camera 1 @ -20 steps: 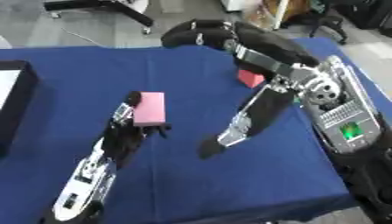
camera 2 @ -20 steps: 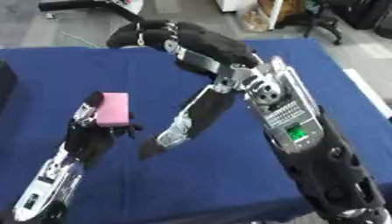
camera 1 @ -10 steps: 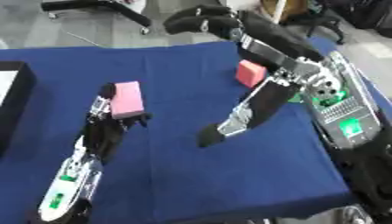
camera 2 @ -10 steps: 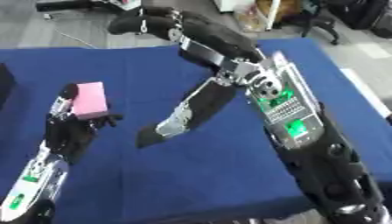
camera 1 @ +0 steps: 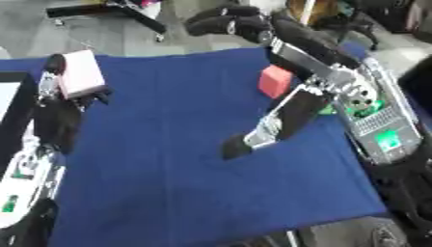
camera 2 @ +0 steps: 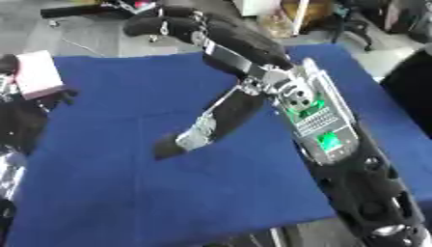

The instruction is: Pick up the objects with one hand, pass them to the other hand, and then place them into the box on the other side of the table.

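Observation:
My left hand point(camera 1: 57, 118) is raised at the far left of the blue table, shut on a pink block point(camera 1: 82, 77) that stands upright between thumb and fingers. Just left of it lies the box point(camera 1: 6, 96), white inside with a dark rim, cut off by the picture's edge. A red block point(camera 1: 274, 81) sits on the cloth at the back, right of centre. My right hand point(camera 1: 226, 23) hovers over the table's far edge, behind and left of the red block, its fingers spread wide open and holding nothing.
The blue cloth point(camera 1: 168, 169) covers the table, whose front edge runs along the bottom. My right arm point(camera 2: 295, 101) crosses the right half, with a black and silver part point(camera 1: 257, 135) hanging over the middle. Chair legs and floor lie beyond the far edge.
My left hand has carried the pink block left and away from me, toward the box. My right hand has barely moved over the far edge. The red block has not moved.

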